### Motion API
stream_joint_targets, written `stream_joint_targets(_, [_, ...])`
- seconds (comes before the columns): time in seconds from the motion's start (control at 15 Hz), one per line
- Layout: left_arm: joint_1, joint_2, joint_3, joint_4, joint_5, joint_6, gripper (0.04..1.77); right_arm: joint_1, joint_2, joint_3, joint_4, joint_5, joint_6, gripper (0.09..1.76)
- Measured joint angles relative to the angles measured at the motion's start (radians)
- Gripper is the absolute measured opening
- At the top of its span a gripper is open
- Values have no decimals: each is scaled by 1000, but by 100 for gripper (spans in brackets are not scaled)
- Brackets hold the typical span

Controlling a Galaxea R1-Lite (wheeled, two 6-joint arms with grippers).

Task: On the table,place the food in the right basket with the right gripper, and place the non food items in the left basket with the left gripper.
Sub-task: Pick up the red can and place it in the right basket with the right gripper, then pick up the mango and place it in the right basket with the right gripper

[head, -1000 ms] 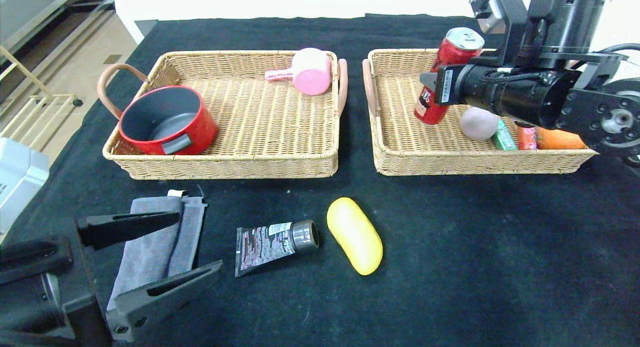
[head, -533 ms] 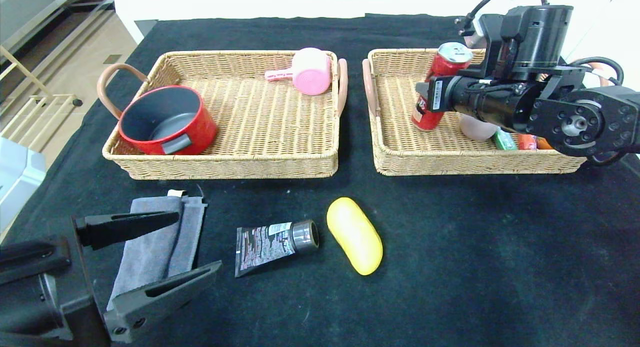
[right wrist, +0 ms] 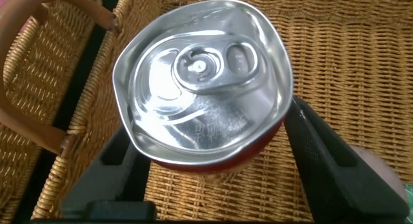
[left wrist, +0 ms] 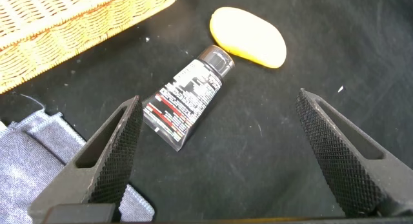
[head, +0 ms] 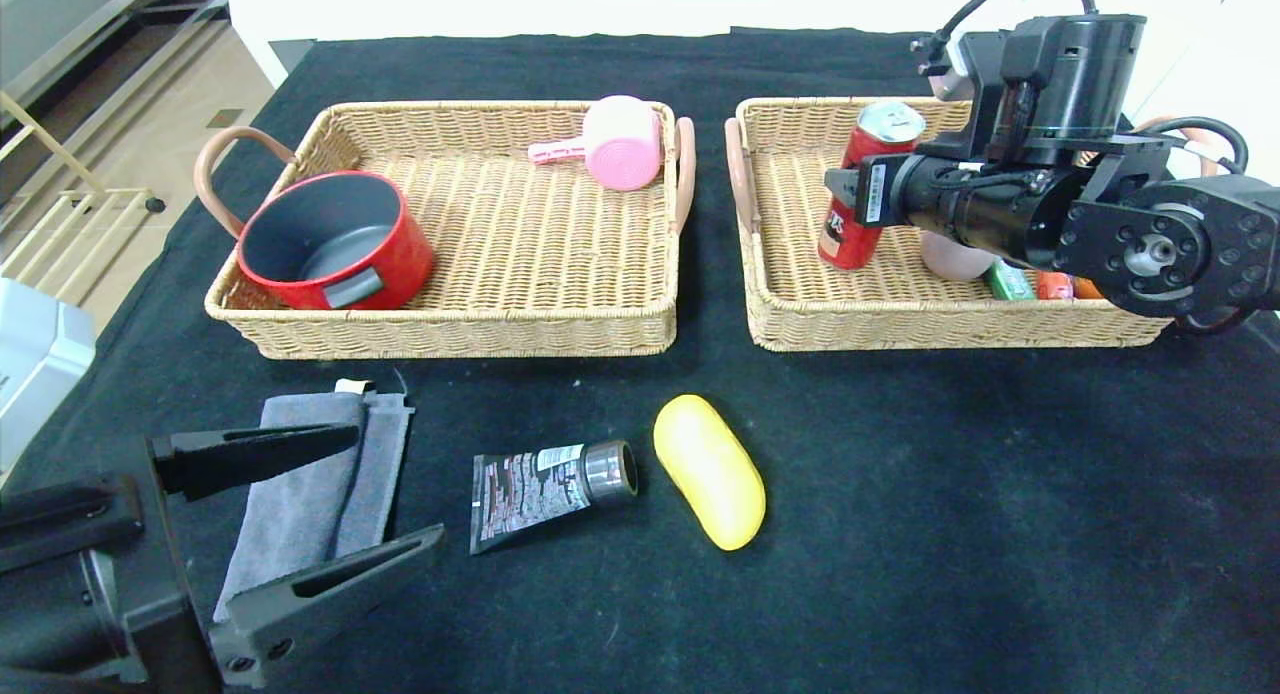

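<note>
My right gripper (head: 850,182) is opening around a red drink can (head: 842,239), nearly upright low inside the right wicker basket (head: 950,324), near its left end. In the right wrist view the can's silver top (right wrist: 200,75) sits between the two black fingers (right wrist: 322,153) of my right gripper (right wrist: 213,143) over the woven floor. My left gripper (head: 395,484) is open and empty at the front left, over a grey cloth (head: 310,484). A black tube (head: 545,484) and a yellow oblong item (head: 710,471) lie on the table; both show in the left wrist view, tube (left wrist: 187,101) and yellow item (left wrist: 248,37).
The left wicker basket (head: 460,334) holds a red pot (head: 335,239) and a pink cup (head: 622,142). The right basket also holds a pale round item (head: 950,259) and a green packet (head: 1005,279), partly hidden by my arm. Black cloth covers the table.
My right gripper has lowered the red can down into the right basket and shifted slightly left. The left arm has not moved.
</note>
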Motion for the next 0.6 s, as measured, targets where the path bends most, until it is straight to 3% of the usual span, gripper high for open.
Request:
stream_joint_targets(0.33, [0, 2, 0, 0, 0, 1, 172, 13, -75, 112, -1, 0, -1, 152])
stream_joint_targets(0.6, [0, 3, 1, 0, 0, 4, 172, 49, -207, 267, 1, 1, 0, 160])
